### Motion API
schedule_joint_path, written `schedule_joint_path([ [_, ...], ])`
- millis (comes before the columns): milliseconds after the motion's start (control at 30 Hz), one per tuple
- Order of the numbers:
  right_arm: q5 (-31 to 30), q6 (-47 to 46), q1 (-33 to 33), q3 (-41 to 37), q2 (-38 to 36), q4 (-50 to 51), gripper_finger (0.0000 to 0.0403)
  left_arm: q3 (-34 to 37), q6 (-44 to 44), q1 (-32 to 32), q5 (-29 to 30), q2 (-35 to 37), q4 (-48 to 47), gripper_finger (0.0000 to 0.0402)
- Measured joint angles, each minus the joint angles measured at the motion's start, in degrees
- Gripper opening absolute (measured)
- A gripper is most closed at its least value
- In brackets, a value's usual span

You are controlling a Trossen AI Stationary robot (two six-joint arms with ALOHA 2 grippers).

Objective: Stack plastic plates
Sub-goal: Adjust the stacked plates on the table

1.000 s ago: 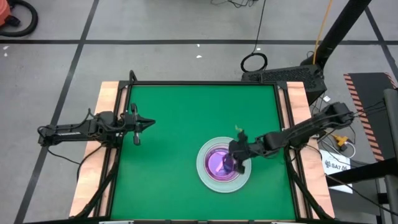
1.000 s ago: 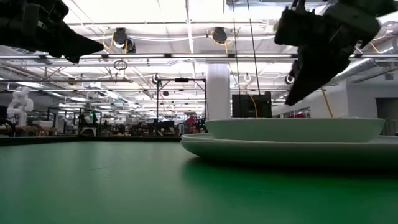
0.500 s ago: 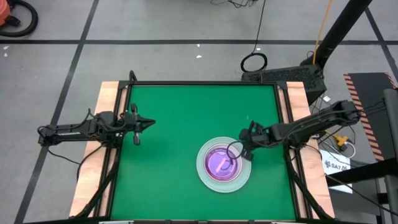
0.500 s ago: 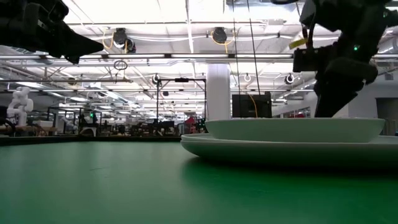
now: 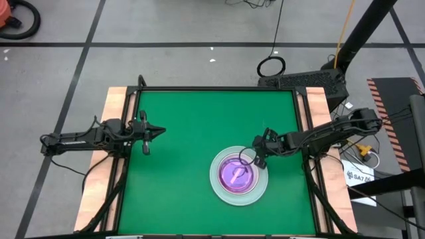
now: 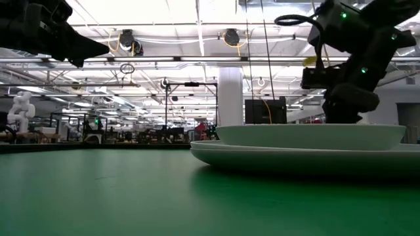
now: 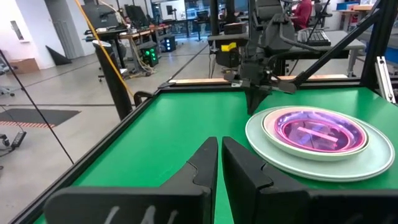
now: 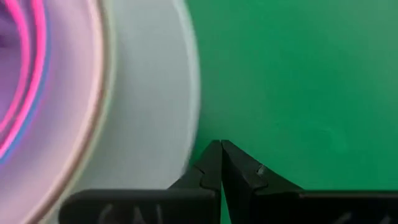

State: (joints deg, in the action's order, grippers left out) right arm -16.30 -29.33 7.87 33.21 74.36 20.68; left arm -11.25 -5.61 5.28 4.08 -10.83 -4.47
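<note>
The right jaws are closed tip to tip and hold nothing, hanging just over the far right rim of the plastic plates, above the outermost grey one. That stack sits on the right half of the green table, a pale plate nested in the grey one and a pink one innermost. The left jaws are also pressed together and empty, raised above the table's left edge, well apart from the stack
</note>
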Motion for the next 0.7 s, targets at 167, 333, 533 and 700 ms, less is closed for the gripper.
schedule_joint_path([
  [167, 1.56, 2.25, -0.77, 1.91, -3.34, 0.99, 0.0, 0.0, 0.11, 0.0, 0.04, -0.02, -0.03, 0.003],
  [333, 10.32, -1.34, -0.23, 2.01, -3.91, 2.27, 0.0, 0.0, 0.11, 0.0, 0.1, 0.0, -0.05, 0.003],
  [533, 6.31, -0.85, 0.59, 2.01, -0.66, 0.62, 0.0, 0.0, 0.17, 0.0, 0.32, -0.02, -0.09, 0.003],
  [700, -1.45, 2.41, -1.0, 2.07, 3.78, -3.23, 0.0, 0.0, 0.2, 0.0, 0.46, 0.0, -0.02, 0.003],
])
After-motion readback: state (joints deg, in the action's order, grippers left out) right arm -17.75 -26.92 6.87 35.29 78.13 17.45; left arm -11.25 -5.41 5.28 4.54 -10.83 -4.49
